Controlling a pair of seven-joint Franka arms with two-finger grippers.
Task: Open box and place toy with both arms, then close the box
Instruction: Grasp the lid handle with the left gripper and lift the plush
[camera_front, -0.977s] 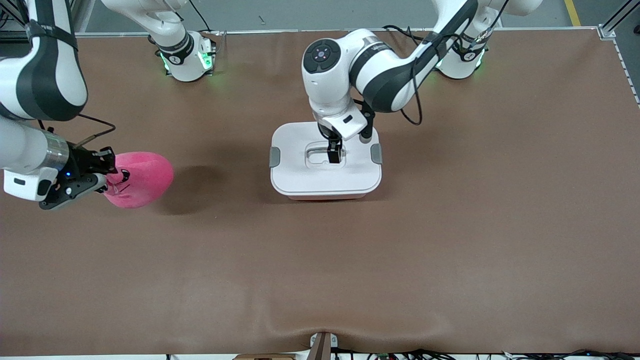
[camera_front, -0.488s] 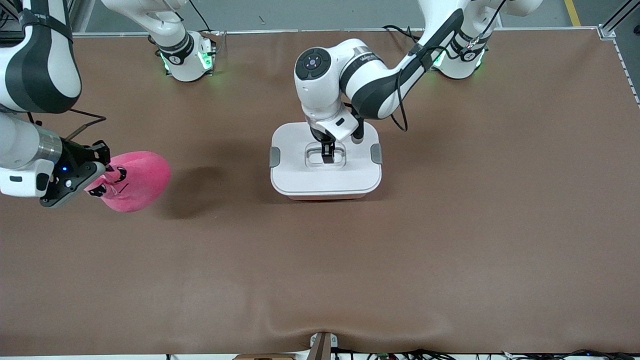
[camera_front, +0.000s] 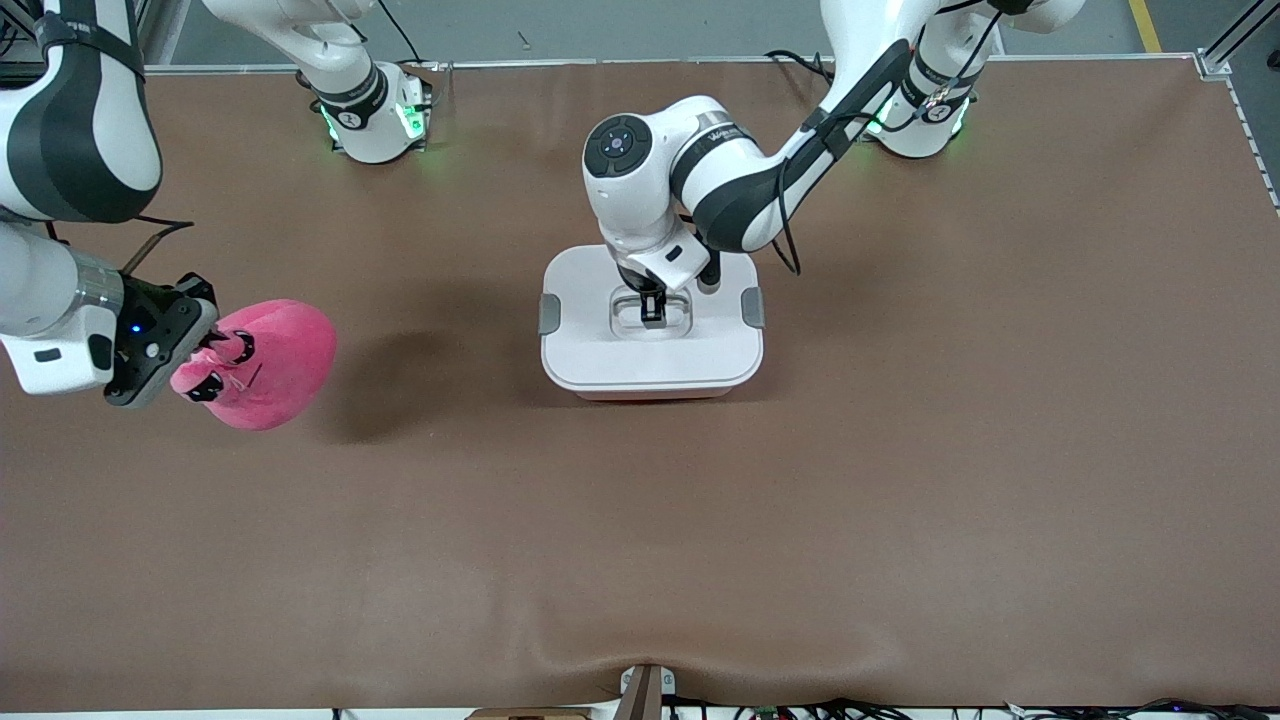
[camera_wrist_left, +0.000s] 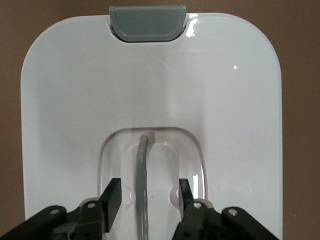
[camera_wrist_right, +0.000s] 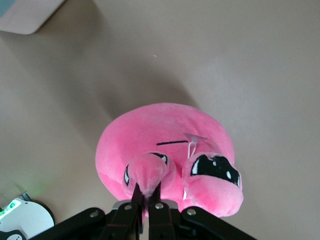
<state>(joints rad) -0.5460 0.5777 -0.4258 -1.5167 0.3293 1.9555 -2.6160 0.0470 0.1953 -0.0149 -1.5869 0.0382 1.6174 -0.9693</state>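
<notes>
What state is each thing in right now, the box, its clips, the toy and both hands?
Box: closed, white lid on.
Grey side clips: down against the lid.
Pink plush toy: pinched by a protruding part.
Left hand: open, straddling the lid's handle.
Right hand: shut on the toy.

The counter (camera_front: 900, 450) is covered in plain matte brown. The box (camera_front: 652, 350) is seen with a glossy white lid, a sliver of pink tub at its 6 o'clock edge, grey side clips (camera_front: 549, 313) at 3 and 9 o'clock, and a grey handle (camera_wrist_left: 143, 192) in its recess. The toy (camera_front: 265, 365) is coloured bright pink, with black-and-white eye patches and a thin dark line. The arms (camera_front: 700, 180) are finished in white with black bands; green lights are shown at their bases. The fingers (camera_wrist_left: 112, 200) are black.
</notes>
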